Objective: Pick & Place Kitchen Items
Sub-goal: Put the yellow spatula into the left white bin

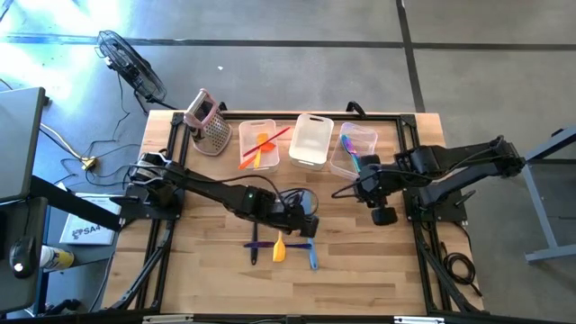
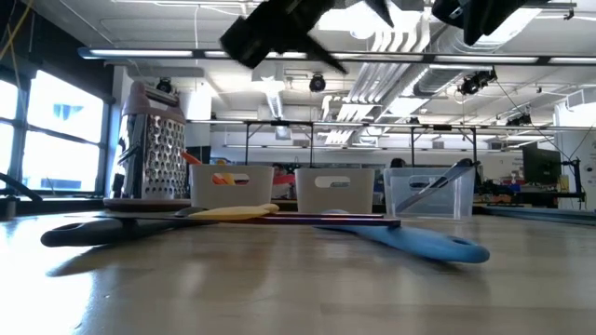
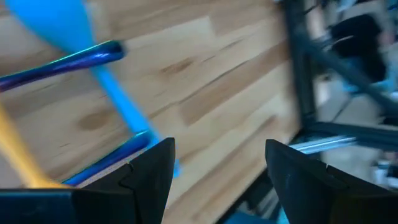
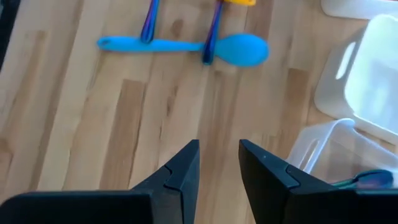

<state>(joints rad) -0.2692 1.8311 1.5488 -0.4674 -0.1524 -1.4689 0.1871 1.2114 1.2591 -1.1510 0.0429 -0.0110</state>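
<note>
Part of the sorting is judged done: orange and red utensils (image 1: pixel 261 144) are lying in the left bin (image 1: pixel 245 126), and a few more utensils (image 1: pixel 351 153) in the right bin (image 1: pixel 364 135), at upper centre of the high view. Five pieces are being left on the surface (image 1: pixel 207 261) at lower centre: a blue spoon (image 1: pixel 310 252), a yellow one (image 1: pixel 279 248), a black-handled one and two purple ones (image 1: pixel 253 245).

The left gripper (image 1: pixel 304 220) is moving well above them, fingers wide apart and empty. The right gripper (image 1: pixel 382 214) is hanging at centre right, fingers slightly parted, holding nothing.
</note>
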